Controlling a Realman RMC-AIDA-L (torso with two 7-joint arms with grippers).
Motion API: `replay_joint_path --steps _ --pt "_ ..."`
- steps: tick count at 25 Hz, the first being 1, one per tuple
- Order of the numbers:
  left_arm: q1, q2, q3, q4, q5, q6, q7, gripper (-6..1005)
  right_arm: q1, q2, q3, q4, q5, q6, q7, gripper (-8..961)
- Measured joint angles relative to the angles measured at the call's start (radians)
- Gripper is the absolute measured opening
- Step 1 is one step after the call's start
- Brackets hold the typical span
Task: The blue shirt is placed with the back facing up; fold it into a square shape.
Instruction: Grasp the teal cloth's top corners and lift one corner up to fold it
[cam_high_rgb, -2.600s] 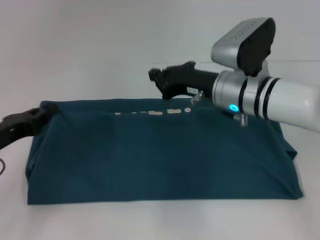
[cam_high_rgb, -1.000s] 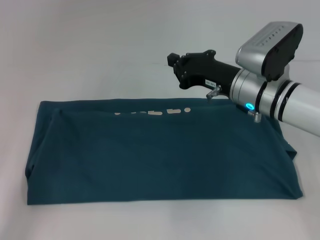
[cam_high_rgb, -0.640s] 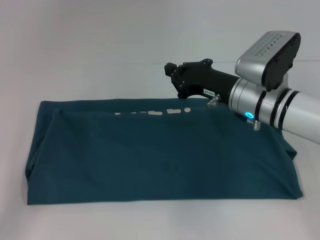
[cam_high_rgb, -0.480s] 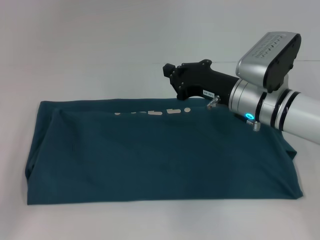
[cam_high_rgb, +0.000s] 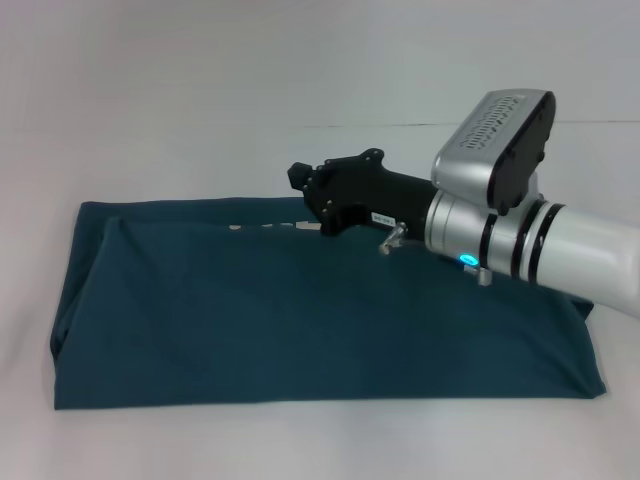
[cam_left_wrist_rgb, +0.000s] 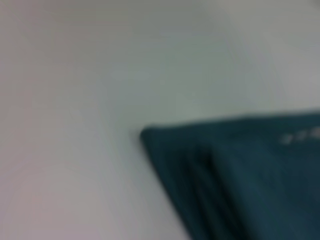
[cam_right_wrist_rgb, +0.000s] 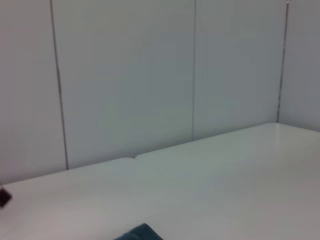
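Right claw has been dropping left, now hovering over the blue shirt's far edge; can't tell its fingers' state.

blue shirt lies flat across the lower half of the head frame, dark teal, plain knit, already folded into a wide rectangle. long edges run left to right, bottom edge straight, left end slightly bunched with a soft fold ridge near the upper left corner. small pale marks show along the top edge near centre. left wrist frame shows one corner, layered folds visible there.
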Motion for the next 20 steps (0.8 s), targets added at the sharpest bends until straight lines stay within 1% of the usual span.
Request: replay_joint_path --steps 2,3,9,14,16,20 --pt "-0.018 0.000 0.025 0.005 0.071 -0.012 -0.014 444 0.002 0.001 -0.022 0.000 0.029 0.006 0.000 13" --pt "-0.021 0.000 0.040 0.006 0.082 -0.016 -0.017 490 0.002 0.001 -0.030 0.001 0.039 0.007 0.000 13" --pt "-0.024 -0.005 0.101 0.006 0.095 -0.012 -0.048 627 -0.001 0.001 -0.039 0.015 0.056 0.009 0.002 13" --pt "-0.026 -0.016 0.149 0.003 0.097 0.017 -0.077 628 0.003 0.001 -0.040 0.025 0.056 0.009 0.005 13" --pt "-0.026 -0.027 0.157 -0.001 0.097 0.028 -0.082 628 0.004 0.000 -0.040 0.025 0.056 0.009 0.007 13" --pt "-0.025 -0.041 0.181 -0.011 0.094 0.037 -0.083 627 0.004 -0.002 -0.041 0.025 0.057 0.011 0.011 13"
